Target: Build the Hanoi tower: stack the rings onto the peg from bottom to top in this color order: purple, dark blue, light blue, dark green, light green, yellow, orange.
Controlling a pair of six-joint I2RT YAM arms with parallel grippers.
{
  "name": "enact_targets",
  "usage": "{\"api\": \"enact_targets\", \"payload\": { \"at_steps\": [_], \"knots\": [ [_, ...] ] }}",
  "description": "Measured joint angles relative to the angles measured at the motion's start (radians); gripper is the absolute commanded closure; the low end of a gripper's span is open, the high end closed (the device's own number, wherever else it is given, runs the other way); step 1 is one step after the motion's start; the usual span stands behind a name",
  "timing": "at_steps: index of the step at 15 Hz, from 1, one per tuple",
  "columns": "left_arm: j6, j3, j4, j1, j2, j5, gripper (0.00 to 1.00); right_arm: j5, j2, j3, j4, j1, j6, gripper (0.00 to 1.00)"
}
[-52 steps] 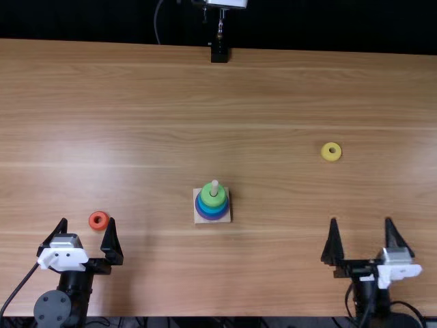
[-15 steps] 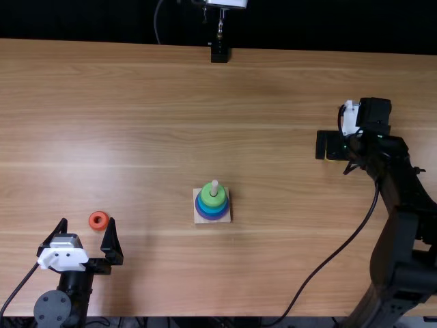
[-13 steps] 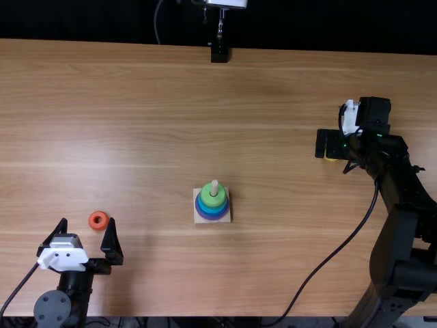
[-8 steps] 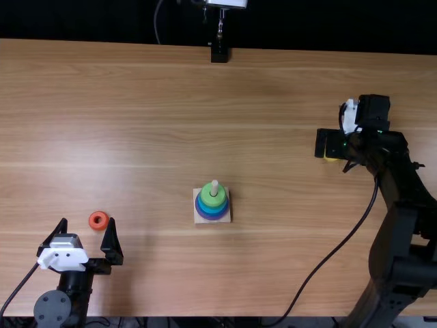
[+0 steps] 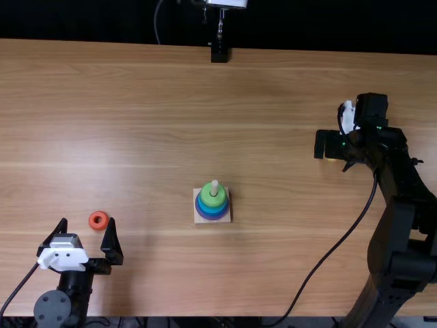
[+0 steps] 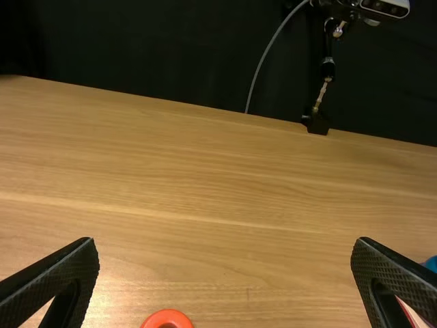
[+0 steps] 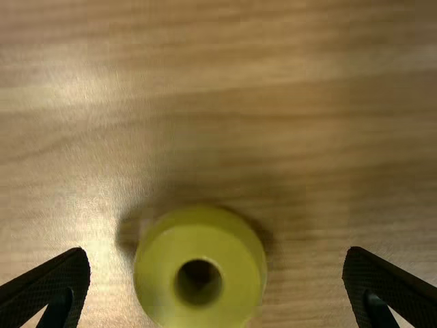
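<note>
My right gripper (image 5: 330,145) is low over the yellow ring (image 5: 331,160) at the table's right side. In the right wrist view the yellow ring (image 7: 225,290) lies between the spread fingers of my right gripper (image 7: 216,283), touching neither. My left gripper (image 5: 83,229) rests open at the near left; in the left wrist view my left gripper (image 6: 224,277) holds nothing. The orange ring (image 5: 99,220) lies just beyond it, also seen as an orange ring (image 6: 168,318) from the left wrist. Mid-table, the peg (image 5: 214,184) carries purple, blue and green rings (image 5: 212,196), light green uppermost.
The square wooden base (image 5: 203,218) stands at mid-table between the arms. A black stand (image 5: 219,52) is at the table's far edge. The right arm's cable (image 5: 307,277) loops over the near right part of the table (image 5: 273,260).
My right gripper has gone from the near edge out to the yellow ring, and lately has shifted only slightly. The left arm and the stacked rings have stayed still.
</note>
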Motion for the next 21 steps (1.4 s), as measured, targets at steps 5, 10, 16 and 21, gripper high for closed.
{"api": "enact_targets", "payload": {
  "at_steps": [5,10,16,21],
  "knots": [
    [0.0,0.0,0.0,0.0,0.0,0.0,0.0,0.0,0.013,0.01,-0.032,0.0,0.0,0.0],
    [0.0,0.0,0.0,0.0,0.0,0.0,0.0,0.0,0.013,0.024,-0.042,0.0,0.0,0.46],
    [0.0,0.0,0.0,0.0,0.0,0.0,0.0,0.004,0.041,0.048,-0.115,0.0,-0.002,0.47],
    [0.0,0.0,0.0,0.0,0.0,0.0,0.0,0.004,0.061,0.09,-0.117,0.0,0.0,0.34]
  ]
}}
